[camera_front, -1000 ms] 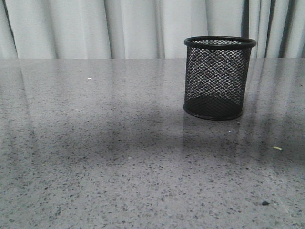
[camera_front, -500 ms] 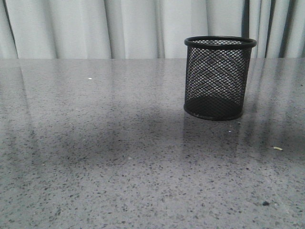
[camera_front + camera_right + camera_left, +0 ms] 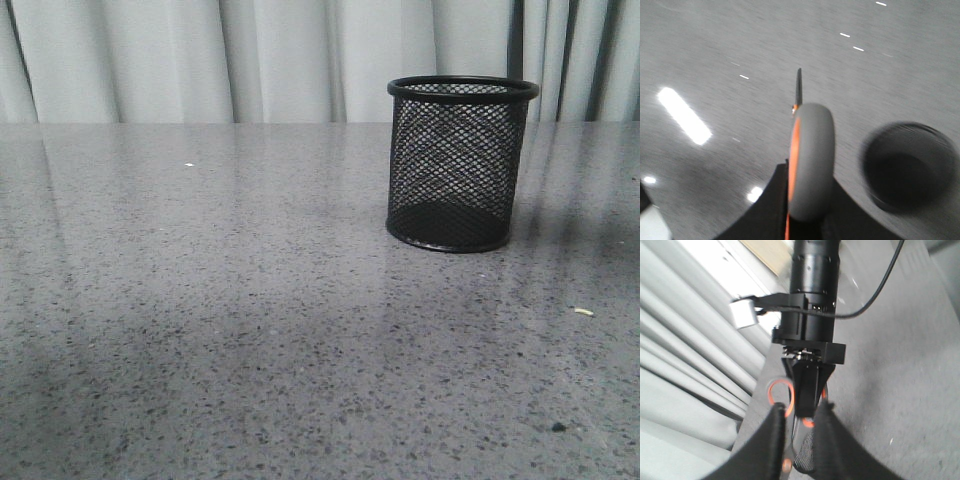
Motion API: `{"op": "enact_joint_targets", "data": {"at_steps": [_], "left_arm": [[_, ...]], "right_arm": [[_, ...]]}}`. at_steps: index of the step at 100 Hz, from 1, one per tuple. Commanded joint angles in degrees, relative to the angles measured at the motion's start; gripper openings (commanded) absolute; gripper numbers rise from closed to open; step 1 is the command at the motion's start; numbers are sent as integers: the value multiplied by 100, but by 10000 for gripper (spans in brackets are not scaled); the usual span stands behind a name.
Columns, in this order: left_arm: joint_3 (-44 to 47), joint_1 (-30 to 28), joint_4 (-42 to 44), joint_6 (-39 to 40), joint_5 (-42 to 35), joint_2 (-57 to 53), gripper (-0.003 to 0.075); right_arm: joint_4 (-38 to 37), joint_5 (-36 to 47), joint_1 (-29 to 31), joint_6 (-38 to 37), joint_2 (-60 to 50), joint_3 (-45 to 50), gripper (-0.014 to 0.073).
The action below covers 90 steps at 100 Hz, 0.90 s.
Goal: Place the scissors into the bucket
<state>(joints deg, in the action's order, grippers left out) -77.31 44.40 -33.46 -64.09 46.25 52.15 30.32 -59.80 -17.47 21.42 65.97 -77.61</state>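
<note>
The black mesh bucket [image 3: 460, 165] stands upright at the right of the table, with nothing in it. Neither gripper shows in the front view. In the right wrist view my right gripper [image 3: 807, 205] is shut on the scissors [image 3: 810, 160] by the grey, orange-lined handle, with the blade [image 3: 799, 87] pointing away over the table and the bucket [image 3: 907, 167] off to one side below. In the left wrist view the right gripper [image 3: 805, 407] holds the scissors [image 3: 770, 390] in the air. My left gripper [image 3: 799, 440] is open close by them, and the bucket [image 3: 807, 457] shows beyond.
The table [image 3: 200, 300] is grey speckled stone with a grey curtain [image 3: 200, 60] behind it. A small pale crumb [image 3: 583, 312] and a dark speck [image 3: 557, 427] lie at the front right.
The shadow on the table has slid from the middle toward the front edge and faded. The bucket has not moved.
</note>
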Motion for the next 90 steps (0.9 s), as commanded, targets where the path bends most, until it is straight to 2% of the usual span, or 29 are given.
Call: {"op": "enact_joint_targets", "data": {"at_steps": [1, 9, 25, 34, 50, 76, 90], "left_arm": [[-170, 26, 32, 883, -321, -448, -20], [-170, 26, 442, 1734, -296, -745, -20], [-170, 26, 1033, 2615, 172, -1248, -20], [-145, 26, 1100, 2710, 417, -1479, -20], [-24, 26, 1106, 2721, 422, -1664, -20], [74, 26, 1068, 3189, 434, -1664, -20], [74, 26, 1068, 3189, 434, -1664, -20]], "right_arm": [[-568, -668, 305, -414, -68, -648, -64], [-1077, -1459, 438, -634, 81, -1015, -64], [-1685, -1432, 452, -898, 134, -1059, -64], [-1761, -1432, 452, -898, 204, -1059, -64], [-1807, -1432, 452, -898, 662, -1059, -64], [-1634, -1432, 452, -898, 1681, -1073, -64], [-1395, -1408, 452, -898, 1844, -1073, -64]]}}
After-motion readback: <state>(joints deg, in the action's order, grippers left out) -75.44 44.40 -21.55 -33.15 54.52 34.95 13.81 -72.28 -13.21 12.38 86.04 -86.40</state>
